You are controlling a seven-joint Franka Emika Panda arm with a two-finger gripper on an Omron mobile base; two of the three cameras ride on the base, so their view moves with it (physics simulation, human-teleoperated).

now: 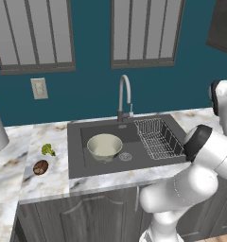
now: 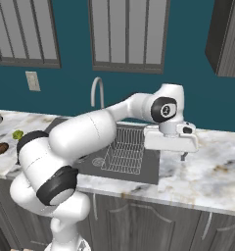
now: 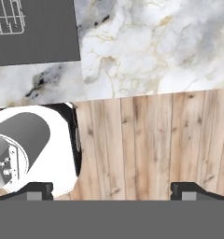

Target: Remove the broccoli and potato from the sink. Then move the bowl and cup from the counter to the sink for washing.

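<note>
The broccoli (image 1: 48, 149) and potato (image 1: 40, 167) lie on the table (image 1: 44, 182) left of the sink (image 1: 77, 163), and the bowl (image 1: 104, 146) sits in the basin. The cup's move seems left; the tool (image 3: 112, 189) hangs released, grasping nothing.
</note>
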